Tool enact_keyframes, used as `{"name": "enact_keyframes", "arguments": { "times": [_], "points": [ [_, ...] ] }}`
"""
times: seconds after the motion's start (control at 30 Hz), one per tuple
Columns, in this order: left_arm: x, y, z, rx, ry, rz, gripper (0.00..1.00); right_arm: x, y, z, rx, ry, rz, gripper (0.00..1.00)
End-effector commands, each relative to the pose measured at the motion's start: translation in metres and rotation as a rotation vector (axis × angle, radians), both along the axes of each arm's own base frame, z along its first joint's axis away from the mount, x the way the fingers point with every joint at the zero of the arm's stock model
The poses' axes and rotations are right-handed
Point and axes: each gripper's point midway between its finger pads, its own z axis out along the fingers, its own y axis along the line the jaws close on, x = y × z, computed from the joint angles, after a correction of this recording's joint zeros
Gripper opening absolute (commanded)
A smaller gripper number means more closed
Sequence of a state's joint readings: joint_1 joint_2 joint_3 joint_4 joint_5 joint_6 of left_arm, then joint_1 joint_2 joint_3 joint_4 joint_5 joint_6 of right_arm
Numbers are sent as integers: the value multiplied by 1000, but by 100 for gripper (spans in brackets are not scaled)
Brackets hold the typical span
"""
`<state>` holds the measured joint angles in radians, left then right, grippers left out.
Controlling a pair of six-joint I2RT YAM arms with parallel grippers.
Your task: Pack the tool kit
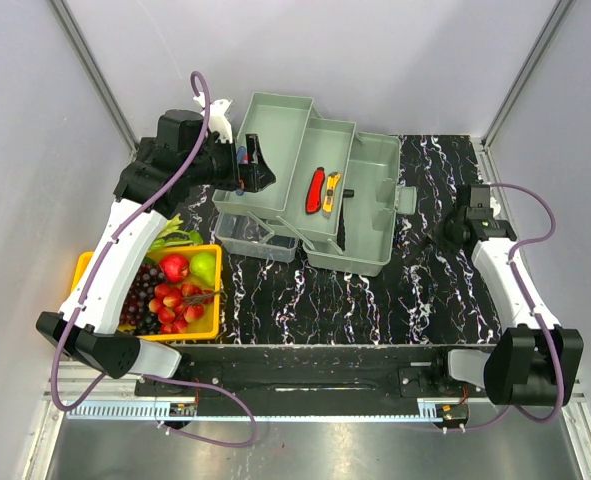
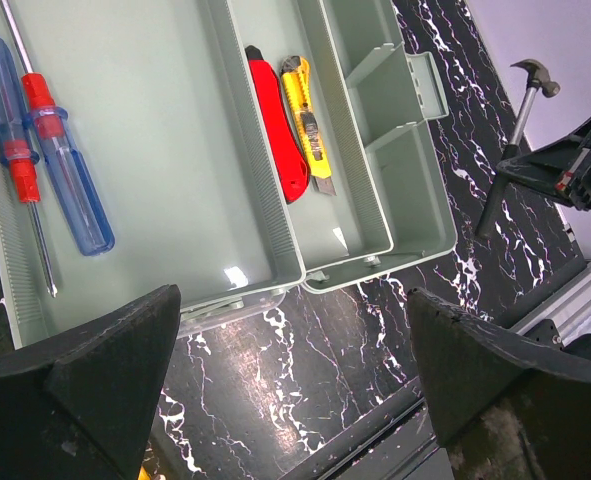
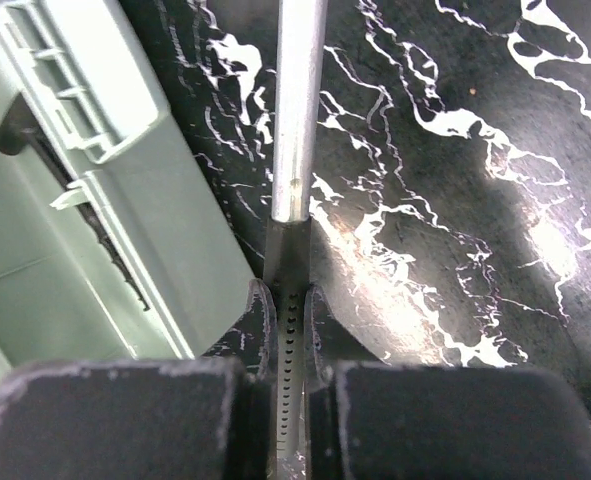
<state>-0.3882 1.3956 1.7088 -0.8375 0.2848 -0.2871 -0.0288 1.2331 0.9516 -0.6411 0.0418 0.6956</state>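
Grey-green plastic toolbox (image 1: 375,170) stands open at 12 o'clock on the black marbled table (image 1: 375,300), its trays fanned out.

Top view, count:
- One red knife (image 1: 316,190) and one yellow knife (image 1: 332,192) lie side by side in the middle tray.
- One yellow fruit tray (image 1: 200,333) sits at 8 o'clock.
- Left gripper (image 1: 260,172) hangs over the tray at 11 o'clock.
- Right gripper (image 1: 465,225) is at 3 o'clock, just beside the toolbox.

Left wrist view:
- Both fingers (image 2: 105,380) are spread wide with nothing between them.
- Two blue-handled screwdrivers (image 2: 70,180) lie head to tail in one tray.
- Both knives lie in the adjoining tray, toward 1 o'clock.
- One hammer (image 2: 520,130) stands at 2 o'clock, head up.

Right wrist view:
- The jaws are clamped on the hammer's black grip.
- The steel shaft runs toward 12 o'clock.
- The toolbox wall is at 9 o'clock.
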Motion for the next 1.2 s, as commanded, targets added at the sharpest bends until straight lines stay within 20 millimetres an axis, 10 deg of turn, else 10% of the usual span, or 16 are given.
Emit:
{"name": "enact_keyframes", "arguments": {
  "times": [0.0, 0.37, 0.67, 1.17],
  "points": [
    [0, 1, 26, -29, -74, -7, 99, 26, 9, 67, -19, -215, 70, 0],
    [-2, 2, 30, -31, -85, -1, 99, 69, 97, 109, -102, -348, 369, 0],
    [-2, 5, 32, -24, -95, 11, 99, 97, 148, 57, -169, -233, 589, 0],
    [-1, 8, 35, -6, -104, 23, 99, 139, 171, -27, -210, -52, 652, 0]
  ]
}}
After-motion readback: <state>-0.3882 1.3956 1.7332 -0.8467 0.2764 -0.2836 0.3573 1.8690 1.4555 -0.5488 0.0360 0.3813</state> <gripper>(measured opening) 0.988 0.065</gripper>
